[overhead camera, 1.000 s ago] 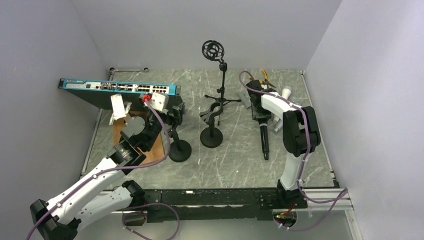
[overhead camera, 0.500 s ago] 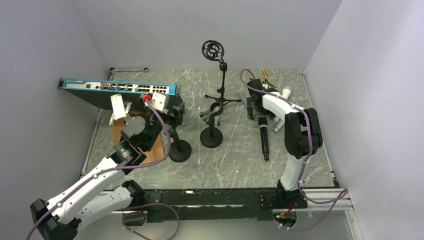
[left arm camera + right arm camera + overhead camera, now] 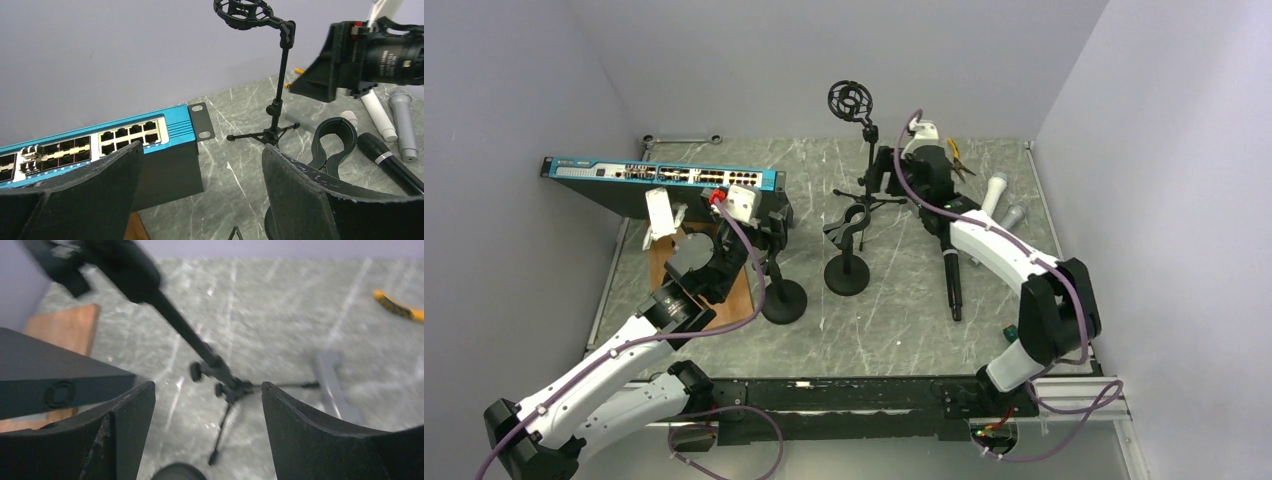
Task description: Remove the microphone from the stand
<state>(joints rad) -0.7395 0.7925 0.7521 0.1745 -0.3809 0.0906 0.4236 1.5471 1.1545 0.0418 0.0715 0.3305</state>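
Microphone (image 3: 951,283) lies near the empty clip stand (image 3: 847,275) (removal looks done). Your left gripper (image 3: 200,170) and right gripper (image 3: 207,397) gape empty; retract both.

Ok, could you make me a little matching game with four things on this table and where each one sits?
Things:
1. network switch
2. black microphone
3. tripod stand
4. wooden board

Places:
A. lying flat, right of centre
B. flat on the left, in front of the blue box
C. upright at the back, middle
D. back left, blue front

Pairs: 1-D, 2-A, 3-C, 4-B
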